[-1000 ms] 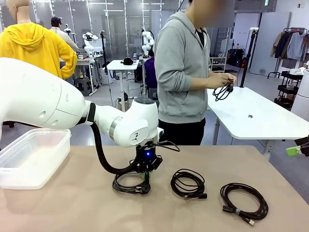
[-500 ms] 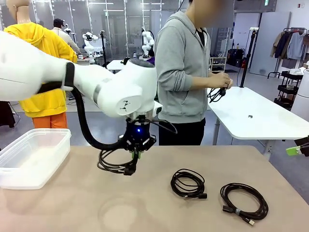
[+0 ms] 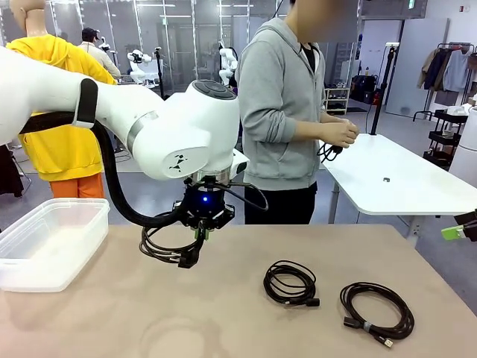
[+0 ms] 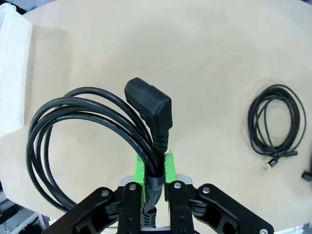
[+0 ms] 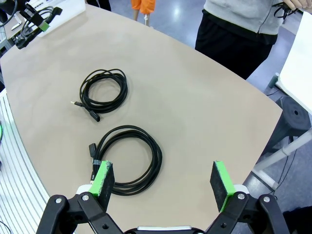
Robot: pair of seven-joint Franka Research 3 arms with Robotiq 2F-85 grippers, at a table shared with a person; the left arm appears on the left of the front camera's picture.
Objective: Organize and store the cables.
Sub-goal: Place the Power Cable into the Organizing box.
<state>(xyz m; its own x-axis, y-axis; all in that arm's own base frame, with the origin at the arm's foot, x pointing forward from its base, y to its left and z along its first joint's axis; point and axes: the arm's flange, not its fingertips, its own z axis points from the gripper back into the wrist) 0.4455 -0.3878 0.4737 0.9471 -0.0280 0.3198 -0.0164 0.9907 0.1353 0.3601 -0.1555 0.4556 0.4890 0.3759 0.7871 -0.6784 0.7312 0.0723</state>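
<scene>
Two green pads of the left gripper point(image 3: 200, 236) are clamped tight on the held coil point(image 3: 160, 247), pinching the bundled strands right at the tape wrap. Wrist view: loops fan out to the left of the frame and the chunky plug point(image 4: 148, 101) sticks up past the fingertips. Held coil hangs clear of the table point(image 3: 238, 328), left of centre frame.

Left arm comes in from the left edge, elbow high, wrist pointing straight down. Gripper sits between the bin point(image 3: 45, 272) and the two loose coils.

Right gripper point(image 5: 163, 178) has its jaws wide apart, nothing gripped, looking down on the tabletop. Big coil point(image 5: 129, 158) lies flat just beyond the pad at lower left of that frame, not touching it. Small coil point(image 5: 103, 87) is farther off, upper left of that frame.

Front view: small coil lower centre-right, big coil lower right, both flat on the tan top, near but apart.

Bin is clear plastic, at the left edge of the table.

Person point(image 3: 279, 112) stands at the far side, centre frame, grey hoodie, both hands point(image 3: 339, 133) at chest height on a fourth cord point(image 3: 328, 151). White table point(image 3: 387, 186) is behind at right. Open lab room with more benches farther back.
</scene>
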